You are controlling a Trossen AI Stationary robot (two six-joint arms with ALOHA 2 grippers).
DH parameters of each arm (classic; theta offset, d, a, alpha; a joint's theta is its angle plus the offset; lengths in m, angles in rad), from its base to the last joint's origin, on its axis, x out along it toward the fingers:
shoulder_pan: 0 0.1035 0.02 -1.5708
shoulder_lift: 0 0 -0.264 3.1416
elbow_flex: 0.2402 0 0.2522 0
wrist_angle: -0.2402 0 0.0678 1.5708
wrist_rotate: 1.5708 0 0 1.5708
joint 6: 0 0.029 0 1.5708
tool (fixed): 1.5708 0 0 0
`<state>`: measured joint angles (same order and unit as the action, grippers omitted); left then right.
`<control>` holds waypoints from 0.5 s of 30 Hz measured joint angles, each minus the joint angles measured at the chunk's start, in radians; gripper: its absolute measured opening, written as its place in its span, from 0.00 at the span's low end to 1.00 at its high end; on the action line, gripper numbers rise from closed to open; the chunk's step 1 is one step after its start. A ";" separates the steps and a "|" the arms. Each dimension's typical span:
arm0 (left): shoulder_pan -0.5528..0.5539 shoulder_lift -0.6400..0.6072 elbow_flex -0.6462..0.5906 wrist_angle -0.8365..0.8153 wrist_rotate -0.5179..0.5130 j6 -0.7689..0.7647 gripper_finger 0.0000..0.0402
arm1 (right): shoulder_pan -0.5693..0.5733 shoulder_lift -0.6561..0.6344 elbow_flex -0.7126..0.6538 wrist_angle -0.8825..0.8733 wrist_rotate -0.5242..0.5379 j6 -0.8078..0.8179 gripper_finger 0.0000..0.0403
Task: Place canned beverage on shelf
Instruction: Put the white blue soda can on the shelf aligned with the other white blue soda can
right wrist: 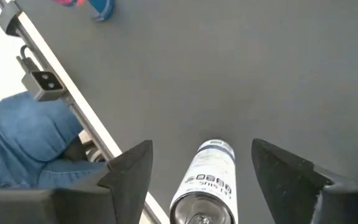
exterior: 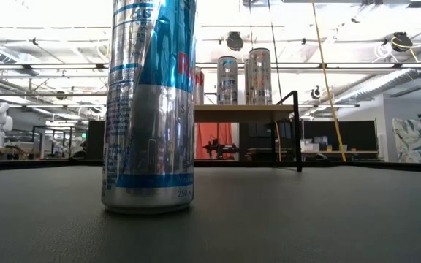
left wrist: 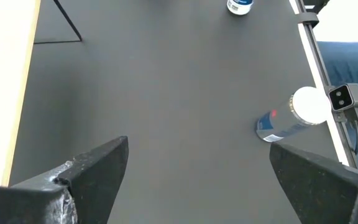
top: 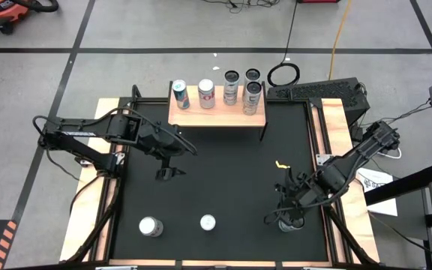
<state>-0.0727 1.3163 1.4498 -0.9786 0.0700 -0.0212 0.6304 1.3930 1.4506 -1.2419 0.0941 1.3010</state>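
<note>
At lower right of the high view, right gripper [top: 287, 217] straddles an upright can [right wrist: 205, 193], fingers spread, not pinching; off-centre closing could topple it.

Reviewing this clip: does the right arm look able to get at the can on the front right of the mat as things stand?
Probably yes. The right gripper hangs open right over that can, which stands upright between its spread fingers with nothing around it on the mat.

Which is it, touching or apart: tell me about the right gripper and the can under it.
Apart. In the right wrist view the can stands between the right gripper's open fingers, with black mat showing on both sides.
</note>
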 joint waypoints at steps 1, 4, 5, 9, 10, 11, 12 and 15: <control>0.000 0.000 0.000 0.001 0.000 0.000 0.98 | 0.000 0.000 0.000 0.003 -0.017 0.000 0.63; 0.000 0.000 0.000 0.001 0.000 0.000 0.98 | 0.000 0.000 0.000 0.012 -0.052 -0.001 0.63; 0.000 0.000 0.000 0.001 0.000 -0.001 0.98 | 0.000 0.000 0.000 0.016 -0.059 0.000 0.63; 0.000 0.000 0.000 0.007 0.000 -0.001 0.98 | 0.000 0.000 0.000 0.023 -0.071 0.001 0.63; 0.000 0.000 0.000 0.007 0.000 -0.001 0.98 | 0.000 0.000 0.000 0.022 -0.069 0.004 0.63; 0.000 0.000 0.000 0.008 0.000 -0.002 0.98 | 0.000 0.000 0.000 0.022 -0.068 0.020 0.63; 0.000 0.000 0.000 0.011 0.000 -0.002 0.98 | 0.000 0.000 0.000 0.020 -0.066 0.044 0.63; 0.000 0.000 0.000 0.023 0.000 -0.021 0.98 | 0.007 0.000 0.000 0.019 -0.069 0.106 0.63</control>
<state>-0.0727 1.3163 1.4498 -0.9554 0.0700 -0.0418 0.6372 1.3930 1.4506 -1.2232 0.0246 1.4074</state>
